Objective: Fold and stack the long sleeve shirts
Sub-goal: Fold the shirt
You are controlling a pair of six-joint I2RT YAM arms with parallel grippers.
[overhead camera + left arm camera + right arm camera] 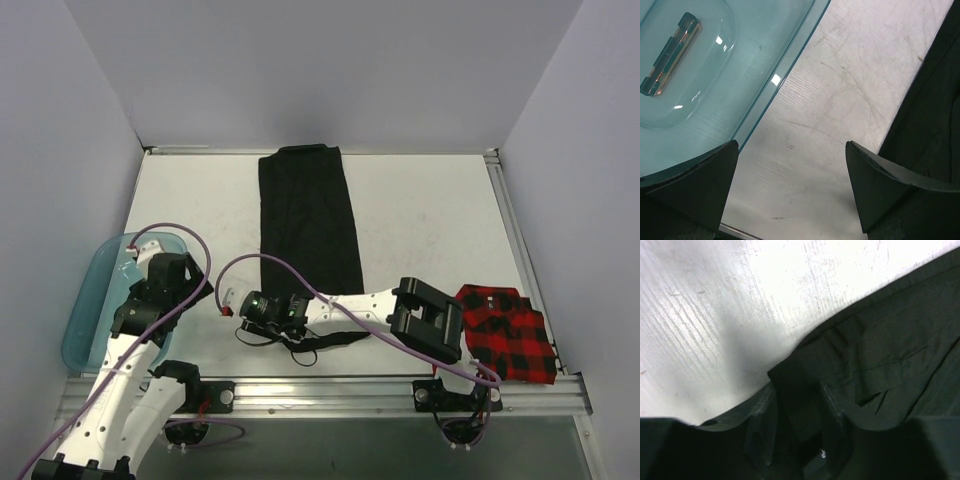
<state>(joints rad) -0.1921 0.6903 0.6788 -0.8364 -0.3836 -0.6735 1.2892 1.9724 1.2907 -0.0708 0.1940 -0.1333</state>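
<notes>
Black shirt (308,225) lies lengthwise from 12 to 6 o'clock, its 6 o'clock end pinched in the half-closed right gripper (797,405), while the left gripper (792,150) gapes wide at 8 o'clock, farther off.

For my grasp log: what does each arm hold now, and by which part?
Right fingers pinch the black shirt at its near edge fold; left fingers, open, hold nothing.
</notes>
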